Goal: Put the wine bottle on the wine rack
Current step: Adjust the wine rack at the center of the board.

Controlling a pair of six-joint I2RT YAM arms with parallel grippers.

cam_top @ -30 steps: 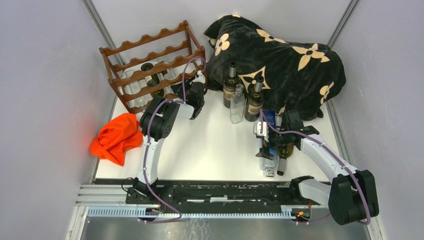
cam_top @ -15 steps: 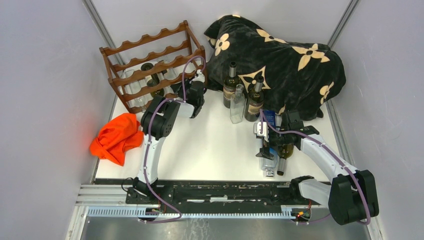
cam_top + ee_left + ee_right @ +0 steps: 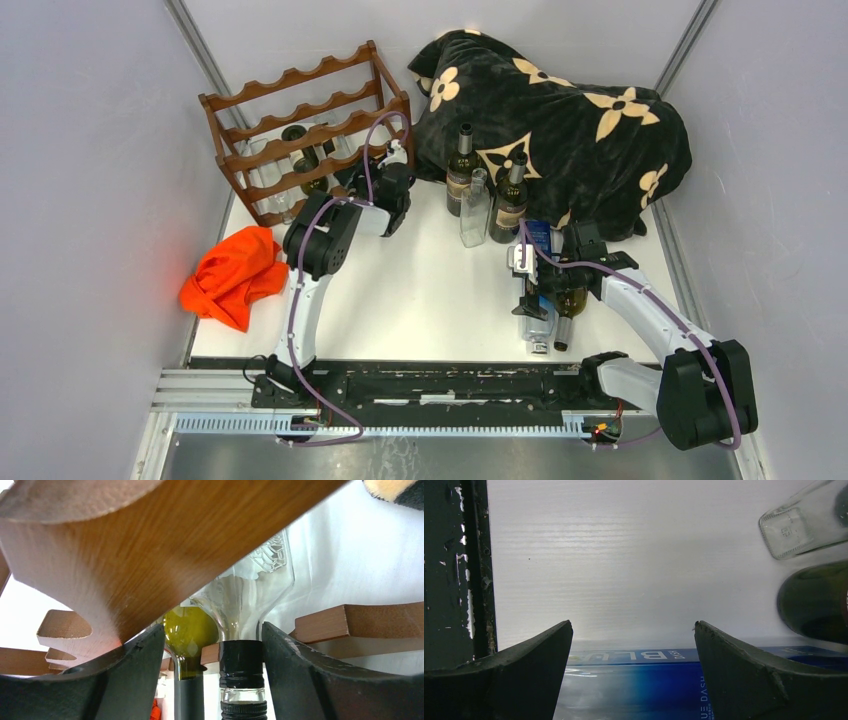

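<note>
The dark reddish-brown wine rack [image 3: 300, 130] stands at the back left. It holds a green bottle [image 3: 305, 160] and clear glass bottles. My left gripper [image 3: 388, 175] is at the rack's lower right end. In the left wrist view its jaws [image 3: 212, 680] are open around the black-capped neck of a clear bottle [image 3: 250, 600], which lies on the rack rail [image 3: 150, 555] beside the green bottle [image 3: 190, 630]. The neck is close to the right finger. My right gripper [image 3: 527, 290] is open and low over a lying clear bottle with a blue label [image 3: 639, 680].
Three bottles stand mid-table: dark [image 3: 461, 170], clear [image 3: 475, 210], dark [image 3: 511, 200]. A dark bottle [image 3: 567, 305] lies beside the blue-label one. A black flowered blanket [image 3: 570, 110] fills the back right. An orange cloth [image 3: 235, 275] lies at the left edge.
My left gripper has edged slightly toward the rack. The right arm has not moved.
</note>
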